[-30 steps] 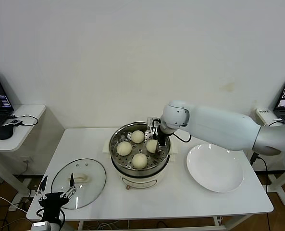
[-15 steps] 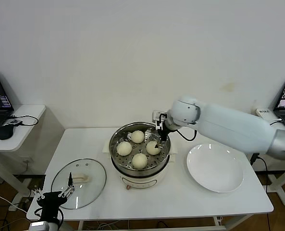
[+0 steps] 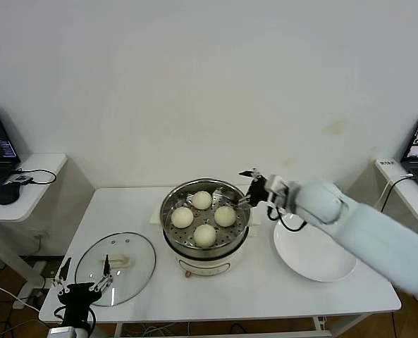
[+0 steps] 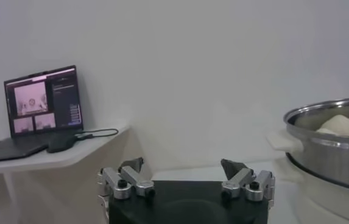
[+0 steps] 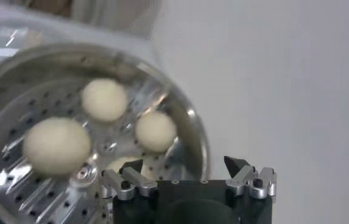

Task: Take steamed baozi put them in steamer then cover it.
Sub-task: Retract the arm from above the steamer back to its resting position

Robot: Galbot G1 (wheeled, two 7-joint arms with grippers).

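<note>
Four steamed baozi [image 3: 204,217] sitting in the steamer [image 3: 206,243]; right tool [image 3: 249,186] hanging spread, empty, beside rim; cover [image 3: 115,267] lying on worktop [image 3: 265,292] by spread left tool [image 3: 82,279], risking slipping when gripped.

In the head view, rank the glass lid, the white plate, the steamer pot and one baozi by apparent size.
1. steamer, largest with its base
2-3. cover and plate look about alike; not ranked
4. baozi, far smallest
</note>
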